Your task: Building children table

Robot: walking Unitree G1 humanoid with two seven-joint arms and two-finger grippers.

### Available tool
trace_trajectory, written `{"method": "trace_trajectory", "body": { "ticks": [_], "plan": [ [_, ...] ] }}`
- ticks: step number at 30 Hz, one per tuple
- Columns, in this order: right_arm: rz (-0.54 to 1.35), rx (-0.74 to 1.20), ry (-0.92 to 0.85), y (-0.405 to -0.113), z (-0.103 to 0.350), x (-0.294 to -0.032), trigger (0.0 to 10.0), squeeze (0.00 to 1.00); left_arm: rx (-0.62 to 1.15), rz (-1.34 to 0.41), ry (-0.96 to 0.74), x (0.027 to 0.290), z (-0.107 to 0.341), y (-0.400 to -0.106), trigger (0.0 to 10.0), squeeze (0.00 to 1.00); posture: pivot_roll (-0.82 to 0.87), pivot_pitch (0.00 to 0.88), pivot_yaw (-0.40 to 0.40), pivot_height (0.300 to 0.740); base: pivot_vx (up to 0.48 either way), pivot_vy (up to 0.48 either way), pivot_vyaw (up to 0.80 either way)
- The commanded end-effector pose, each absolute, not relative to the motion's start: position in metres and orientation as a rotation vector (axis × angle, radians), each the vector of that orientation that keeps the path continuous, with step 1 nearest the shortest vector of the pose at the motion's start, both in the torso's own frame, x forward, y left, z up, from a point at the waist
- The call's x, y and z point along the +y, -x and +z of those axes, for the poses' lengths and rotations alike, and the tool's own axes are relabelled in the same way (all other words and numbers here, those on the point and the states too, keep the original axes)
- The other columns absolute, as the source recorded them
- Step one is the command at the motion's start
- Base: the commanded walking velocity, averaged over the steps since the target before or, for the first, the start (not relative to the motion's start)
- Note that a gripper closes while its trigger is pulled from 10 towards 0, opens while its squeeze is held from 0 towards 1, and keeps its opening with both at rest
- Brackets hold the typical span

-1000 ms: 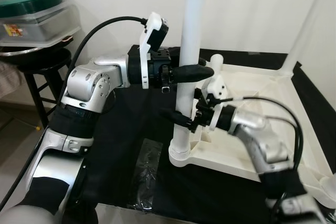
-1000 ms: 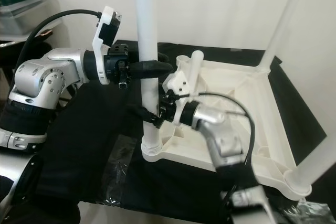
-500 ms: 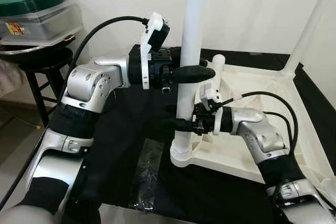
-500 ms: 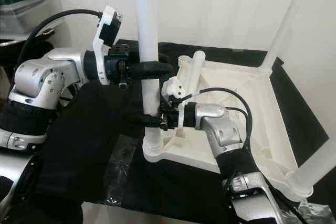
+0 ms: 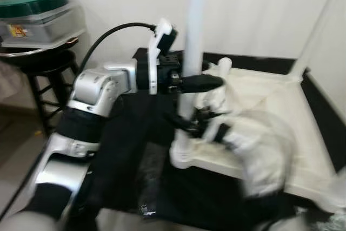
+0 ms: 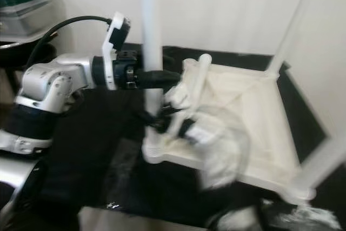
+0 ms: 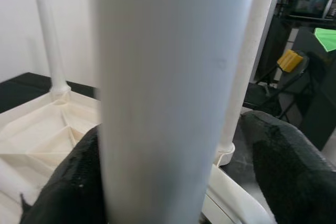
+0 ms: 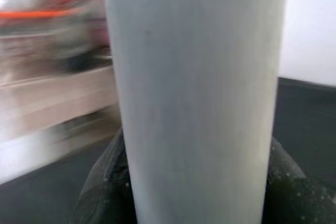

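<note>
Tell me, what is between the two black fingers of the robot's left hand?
The white table leg stands between them. In the left wrist view the left gripper has one black finger on each side of the leg, open around it.

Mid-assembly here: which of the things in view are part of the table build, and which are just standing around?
Part of the job:
- white table leg, upright in the corner socket
- upturned white tabletop
- left gripper, open around the leg
- right gripper, lower on the leg, blurred

Just lying about:
- green-lidded container
- black stool under it
- black cloth
</note>
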State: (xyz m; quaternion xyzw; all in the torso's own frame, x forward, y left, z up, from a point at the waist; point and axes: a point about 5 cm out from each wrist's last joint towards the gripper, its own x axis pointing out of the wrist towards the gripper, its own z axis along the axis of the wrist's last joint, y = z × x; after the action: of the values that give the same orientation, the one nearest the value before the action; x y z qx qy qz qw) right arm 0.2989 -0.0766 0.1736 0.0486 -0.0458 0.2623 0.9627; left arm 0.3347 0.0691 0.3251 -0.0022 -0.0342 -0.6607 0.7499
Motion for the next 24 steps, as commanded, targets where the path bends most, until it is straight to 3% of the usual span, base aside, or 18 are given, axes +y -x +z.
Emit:
{"method": "trace_trajectory", "body": {
  "ticks": [1, 8, 9, 10, 11, 18, 19, 23, 24],
  "plan": [
    [0.374, 0.193, -0.116, -0.284, 0.12, -0.077, 0.0, 0.0, -0.077, -1.445, -0.006, 0.07, 0.329, -0.335, 10.0, 0.0, 0.03, 0.028, 0.004, 0.74, 0.0, 0.0, 0.0],
    [0.397, 0.122, -0.101, -0.297, 0.134, -0.078, 0.0, 0.0, -0.056, -1.456, -0.019, 0.065, 0.322, -0.337, 10.0, 0.0, 0.01, 0.016, 0.005, 0.74, 0.0, 0.0, 0.0],
    [0.401, 0.12, -0.099, -0.298, 0.135, -0.078, 0.0, 0.0, -0.057, -1.457, -0.016, 0.063, 0.322, -0.337, 4.5, 0.0, 0.01, 0.016, 0.003, 0.74, 0.0, 0.0, 0.0],
    [0.401, 0.118, -0.099, -0.299, 0.135, -0.078, 0.0, 0.0, -0.058, -1.458, -0.013, 0.063, 0.323, -0.337, 4.5, 0.0, 0.01, 0.015, -0.002, 0.74, 0.0, 0.0, 0.0],
    [0.389, 0.118, -0.098, -0.298, 0.136, -0.077, 0.0, 0.0, -0.056, -1.458, -0.011, 0.063, 0.322, -0.337, 0.0, 0.0, 0.02, 0.012, -0.003, 0.74, 0.0, 0.0, 0.0],
    [0.338, 0.109, -0.08, -0.293, 0.145, -0.073, 0.0, 0.0, -0.019, -1.451, -0.031, 0.068, 0.316, -0.337, 0.0, 0.0, 0.02, 0.005, -0.002, 0.74, 0.0, 0.0, 0.0],
    [0.34, 0.1, -0.085, -0.295, 0.147, -0.074, 9.9, 0.0, -0.019, -1.452, -0.033, 0.068, 0.316, -0.337, 0.0, 0.0, 0.03, 0.0, -0.004, 0.74, 0.0, 0.0, 0.0],
    [0.382, 0.06, -0.086, -0.3, 0.156, -0.076, 10.0, 0.0, -0.024, -1.455, -0.038, 0.068, 0.317, -0.337, 0.0, 0.0, 0.03, 0.0, -0.004, 0.74, 0.0, 0.0, 0.0],
    [0.476, 0.014, -0.1, -0.303, 0.166, -0.076, 10.0, 0.0, -0.028, -1.458, -0.041, 0.068, 0.318, -0.337, 0.0, 0.0, 0.03, 0.0, -0.003, 0.74, 0.0, 0.0, 0.0]
  ]
}}
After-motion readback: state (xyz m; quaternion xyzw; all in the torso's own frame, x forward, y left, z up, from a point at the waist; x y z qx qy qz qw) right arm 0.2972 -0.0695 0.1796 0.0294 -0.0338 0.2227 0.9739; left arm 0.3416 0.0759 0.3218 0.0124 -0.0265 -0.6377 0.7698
